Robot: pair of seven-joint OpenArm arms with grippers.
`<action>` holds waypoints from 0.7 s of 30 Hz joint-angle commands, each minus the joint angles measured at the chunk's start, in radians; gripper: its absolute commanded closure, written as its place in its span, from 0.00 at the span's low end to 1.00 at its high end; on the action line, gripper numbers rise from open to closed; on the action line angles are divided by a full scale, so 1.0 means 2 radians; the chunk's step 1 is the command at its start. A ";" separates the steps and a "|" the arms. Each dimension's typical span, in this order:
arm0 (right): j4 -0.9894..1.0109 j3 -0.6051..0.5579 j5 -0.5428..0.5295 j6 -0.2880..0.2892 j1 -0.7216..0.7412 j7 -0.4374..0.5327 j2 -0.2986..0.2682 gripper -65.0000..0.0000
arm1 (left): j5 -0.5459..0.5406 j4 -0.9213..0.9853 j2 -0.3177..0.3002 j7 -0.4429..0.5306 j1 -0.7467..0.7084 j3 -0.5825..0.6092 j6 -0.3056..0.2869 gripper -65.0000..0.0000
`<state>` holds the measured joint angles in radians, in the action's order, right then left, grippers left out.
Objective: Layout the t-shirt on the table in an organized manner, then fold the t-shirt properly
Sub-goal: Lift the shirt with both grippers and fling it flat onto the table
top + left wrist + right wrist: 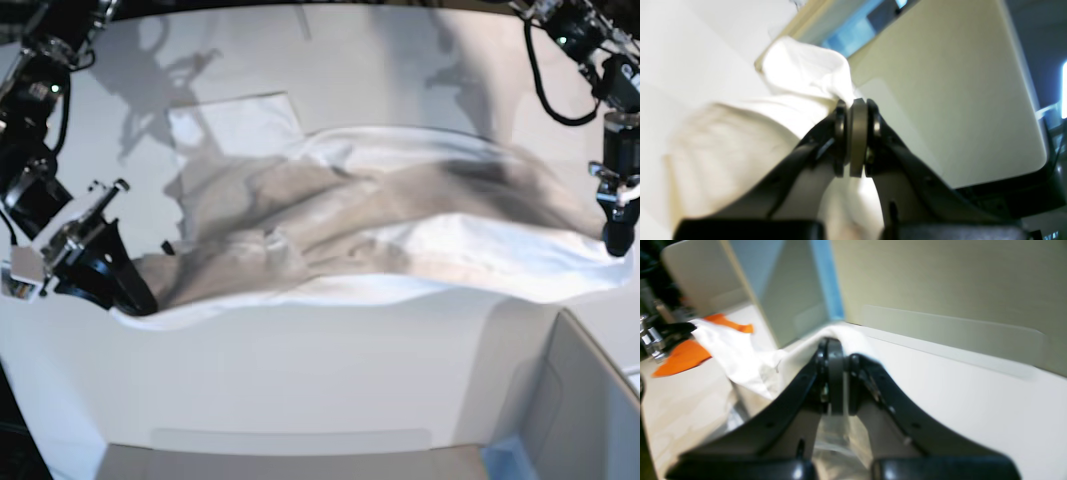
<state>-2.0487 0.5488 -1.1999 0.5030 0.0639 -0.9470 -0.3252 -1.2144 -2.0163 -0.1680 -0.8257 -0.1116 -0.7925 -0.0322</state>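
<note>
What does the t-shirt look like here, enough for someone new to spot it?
On the big white table, look across the middle: the t-shirt is the rumpled white cloth stretched between the two arms, the left gripper and right gripper each pinching an end. It is the only soft, creased thing; the grey box nearby is rigid.

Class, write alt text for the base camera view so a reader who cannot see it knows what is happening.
Two robot arms stretch a white t-shirt between them above a white table, the cloth sagging in folds. The right gripper pinches one end at the picture's left and the left gripper pinches the other at its right.
</note>
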 commanded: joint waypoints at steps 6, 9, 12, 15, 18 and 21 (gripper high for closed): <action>-0.008 -0.019 -0.041 0.007 0.042 0.017 -0.007 1.00 | -0.063 -0.009 -0.011 0.010 0.006 -0.081 -0.011 1.00; -0.008 -0.009 -0.079 0.007 0.055 0.017 -0.007 1.00 | -0.101 -0.009 -0.011 0.010 0.006 -0.137 -0.011 1.00; -0.008 0.014 -0.109 0.007 0.057 0.017 -0.007 1.00 | -0.135 -0.009 -0.013 0.010 0.006 -0.187 -0.012 1.00; -0.008 0.041 -0.131 0.007 0.055 0.016 -0.007 1.00 | -0.135 -0.010 -0.031 0.009 0.002 -0.211 -0.012 1.00; -0.007 0.060 -0.132 0.007 0.057 0.015 -0.009 1.00 | -0.135 -0.010 -0.044 0.009 0.002 -0.220 -0.012 1.00; -0.003 0.068 -0.129 0.007 0.058 0.015 -0.010 1.00 | -0.135 -0.010 -0.054 0.009 0.005 -0.219 -0.009 1.00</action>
<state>-2.0464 0.6800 -1.4376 0.5087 0.1585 -0.9539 -0.3298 -1.4677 -2.0186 -0.2546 -0.8310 -0.1081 -1.2266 -0.0425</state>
